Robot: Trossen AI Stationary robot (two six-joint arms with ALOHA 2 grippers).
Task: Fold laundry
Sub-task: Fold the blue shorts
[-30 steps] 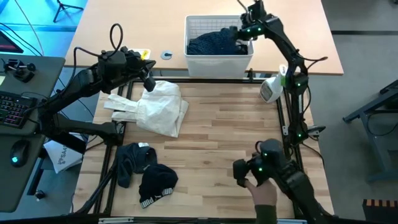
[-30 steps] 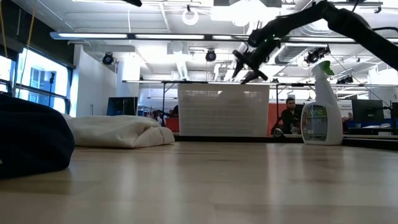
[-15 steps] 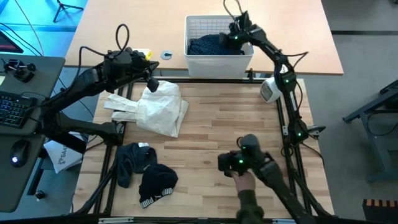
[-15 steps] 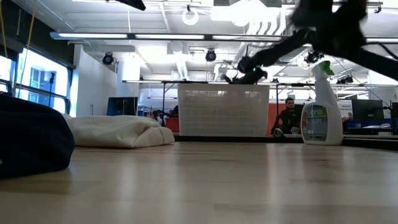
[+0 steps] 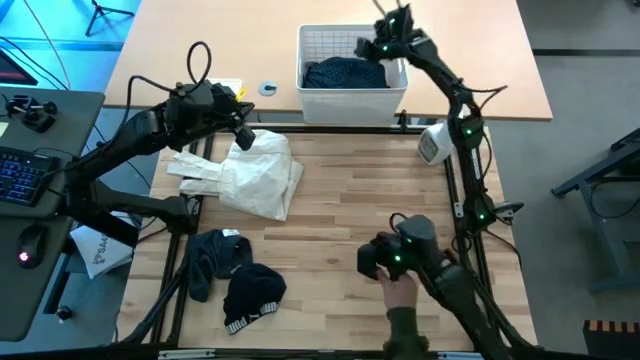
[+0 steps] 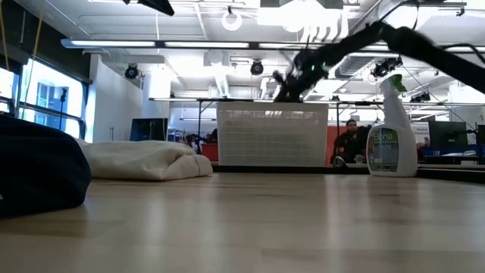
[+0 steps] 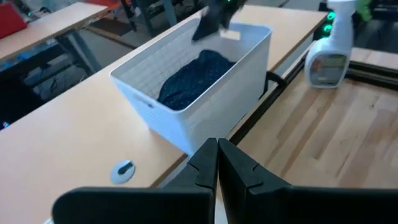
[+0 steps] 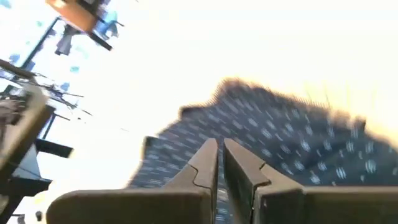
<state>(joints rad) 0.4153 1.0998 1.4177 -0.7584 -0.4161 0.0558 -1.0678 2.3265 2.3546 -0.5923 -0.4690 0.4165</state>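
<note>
Above the white basket (image 5: 352,92), the right claw (image 5: 368,47) hangs with fingers pressed together, gripping the navy dotted shirt (image 5: 340,72). Left claw (image 5: 243,134), also closed, hovers over a cream garment (image 5: 250,175).

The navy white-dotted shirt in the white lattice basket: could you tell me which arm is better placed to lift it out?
Right: its pincer grips the navy dotted shirt in the basket; the left pincer sits by the cream cloth.

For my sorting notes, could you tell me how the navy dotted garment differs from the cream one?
The navy dotted garment is dark and patterned; the cream garment is pale and plain. The navy one lies bunched inside the white basket; the cream one lies spread on the wooden table. Both are soft and unfolded; only the navy one is gripped.
</note>
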